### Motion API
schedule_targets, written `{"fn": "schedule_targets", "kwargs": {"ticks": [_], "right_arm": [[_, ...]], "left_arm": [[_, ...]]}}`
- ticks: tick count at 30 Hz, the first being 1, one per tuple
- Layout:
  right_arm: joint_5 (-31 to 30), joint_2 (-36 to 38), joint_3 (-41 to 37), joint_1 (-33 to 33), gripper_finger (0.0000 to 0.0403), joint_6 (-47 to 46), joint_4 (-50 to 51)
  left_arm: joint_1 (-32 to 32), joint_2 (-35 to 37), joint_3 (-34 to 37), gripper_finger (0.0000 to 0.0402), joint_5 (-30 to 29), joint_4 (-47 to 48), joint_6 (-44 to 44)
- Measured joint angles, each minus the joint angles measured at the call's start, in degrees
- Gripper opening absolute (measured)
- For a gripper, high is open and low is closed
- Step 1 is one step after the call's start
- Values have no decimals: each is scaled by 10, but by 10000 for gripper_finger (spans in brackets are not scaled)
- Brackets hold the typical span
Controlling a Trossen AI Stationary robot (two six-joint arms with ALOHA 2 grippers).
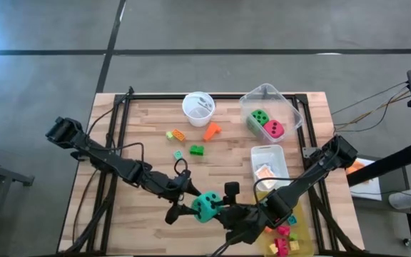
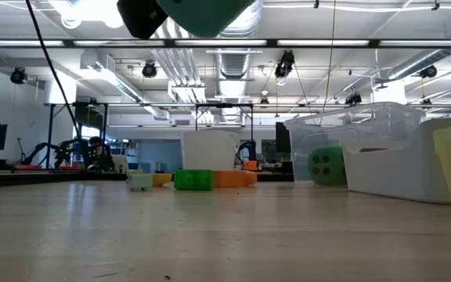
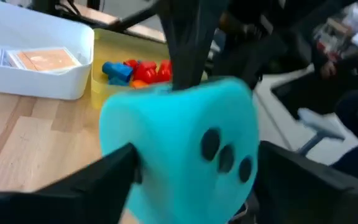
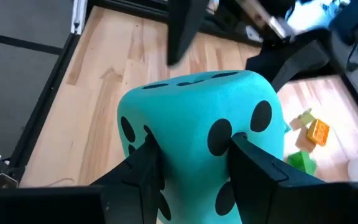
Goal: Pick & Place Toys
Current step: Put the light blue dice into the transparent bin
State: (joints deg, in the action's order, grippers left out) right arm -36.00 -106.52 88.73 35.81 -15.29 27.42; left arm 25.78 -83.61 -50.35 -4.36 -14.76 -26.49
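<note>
The teal foam die (image 1: pixel 207 205) with dark pips hangs above the near middle of the table, and in the low view the die (image 2: pixel 206 16) shows high at the top edge. My right gripper (image 4: pixel 194 165) is shut on it, reaching in from the right. My left gripper (image 3: pixel 194 177) comes from the left and is open, one finger on either side of the die. A green die (image 1: pixel 260 118) and a red-pink die (image 1: pixel 274 130) lie in the clear bin (image 1: pixel 291 107). Loose blocks (image 1: pixel 196 150) rest on the table. My right gripper pinches the teal die between its two fingers, on two adjoining pip-marked sides (image 4: pixel 219 140). The foam is dented in at the fingers (image 4: pixel 253 168). The fingers come slanting down from the table's right. The die is lifted clear of the table. My left gripper has one finger (image 3: pixel 114 171) right against the die's side; I cannot tell whether it touches.
A white cup (image 1: pixel 198 107) stands at the far middle. A white bin (image 1: pixel 280 153) with a card pack (image 1: pixel 265 171) is at the right. Near the front right stands a yellow bin (image 1: pixel 300 214) holding blocks. An orange block (image 1: pixel 212 130) and other small blocks lie mid-table.
</note>
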Motion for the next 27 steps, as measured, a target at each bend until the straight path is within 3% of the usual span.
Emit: {"fn": "schedule_targets", "kwargs": {"ticks": [2, 4, 15, 23, 27], "right_arm": [[7, 0, 0, 0, 138, -22, 14], [17, -3, -3, 0, 128, -42, 35], [11, 1, 37, 0, 116, -155, 159], [-14, 15, 131, -4, 116, -294, 415], [-20, 24, 197, -17, 116, -380, 576]], "left_arm": [[-1, 0, 0, 373, -7, -23, -8], [-2, 6, -9, 389, -10, -45, -8], [-2, 20, -10, 334, -16, 15, -30], [-2, 48, -9, 333, -14, 88, -67], [0, 62, -9, 333, -40, 147, -91]]}}
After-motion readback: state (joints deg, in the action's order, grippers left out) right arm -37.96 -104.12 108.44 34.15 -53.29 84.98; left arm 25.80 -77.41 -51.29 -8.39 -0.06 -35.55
